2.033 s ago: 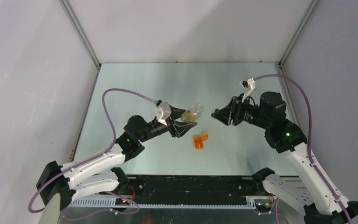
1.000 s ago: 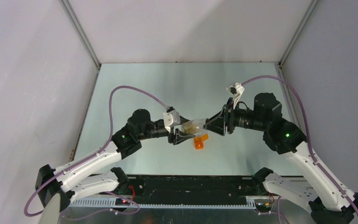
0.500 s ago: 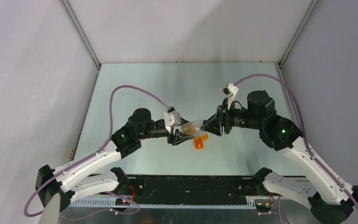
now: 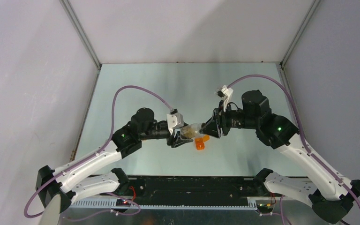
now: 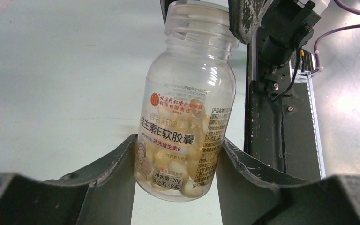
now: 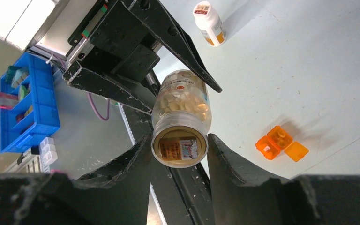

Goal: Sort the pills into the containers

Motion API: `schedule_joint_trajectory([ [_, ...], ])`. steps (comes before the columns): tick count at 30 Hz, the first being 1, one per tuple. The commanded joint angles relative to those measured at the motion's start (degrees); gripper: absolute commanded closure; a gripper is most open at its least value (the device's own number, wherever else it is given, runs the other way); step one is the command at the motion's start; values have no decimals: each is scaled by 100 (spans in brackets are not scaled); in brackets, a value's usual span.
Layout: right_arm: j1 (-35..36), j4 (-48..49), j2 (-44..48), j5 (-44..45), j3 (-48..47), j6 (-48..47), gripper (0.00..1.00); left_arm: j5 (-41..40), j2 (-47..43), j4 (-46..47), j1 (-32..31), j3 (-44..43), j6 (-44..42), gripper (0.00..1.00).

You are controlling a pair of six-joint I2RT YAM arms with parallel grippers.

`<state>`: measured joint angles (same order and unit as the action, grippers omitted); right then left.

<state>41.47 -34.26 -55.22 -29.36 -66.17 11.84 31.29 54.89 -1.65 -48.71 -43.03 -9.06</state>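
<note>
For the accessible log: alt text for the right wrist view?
A clear plastic pill bottle of pale yellow capsules fills the centre, cap end toward the camera, between the fingers of the right gripper, with the left gripper clamping its far end. On the pale table are an orange pill box, lid open, and a white bottle.

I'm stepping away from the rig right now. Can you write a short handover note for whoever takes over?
The left tool is shut on the clear pill bottle, holding it above the table with the pills inside.
The right tool flanks its cap, clamped on it.
The orange pill box lies open on the table nearby; a white-capped bottle stands farther off.
Done: bottle lifted. Left: cap off, pills into the box.
</note>
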Motion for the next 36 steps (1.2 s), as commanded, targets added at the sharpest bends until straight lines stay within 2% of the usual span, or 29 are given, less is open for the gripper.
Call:
schedule_joint_trajectory([
  [1,163,-197,-121,153,-177,-300,58,160,-31,312,-18,-548,-169,100],
  [7,206,-434,-90,136,-175,-798,57,337,35,-141,-18,-718,-246,100],
  [14,205,-662,-27,-203,-172,-1784,55,1008,195,-575,-23,-1049,-239,100],
  [19,213,-483,-78,-124,-173,-1587,55,1038,181,-371,-16,-931,-209,100],
  [21,220,-329,-155,6,-170,-1310,54,966,141,-182,-17,-824,-176,100],
  [28,220,28,-458,1115,-168,578,49,321,23,466,-25,-537,-131,100],
  [31,126,42,-586,2002,-172,2361,48,-32,12,690,-35,-350,-124,100],
  [33,157,132,-668,2312,-148,3123,47,-203,18,943,-38,-199,-85,100],
  [36,436,558,-695,2796,-89,3389,34,-335,137,1416,-35,46,75,100],
])
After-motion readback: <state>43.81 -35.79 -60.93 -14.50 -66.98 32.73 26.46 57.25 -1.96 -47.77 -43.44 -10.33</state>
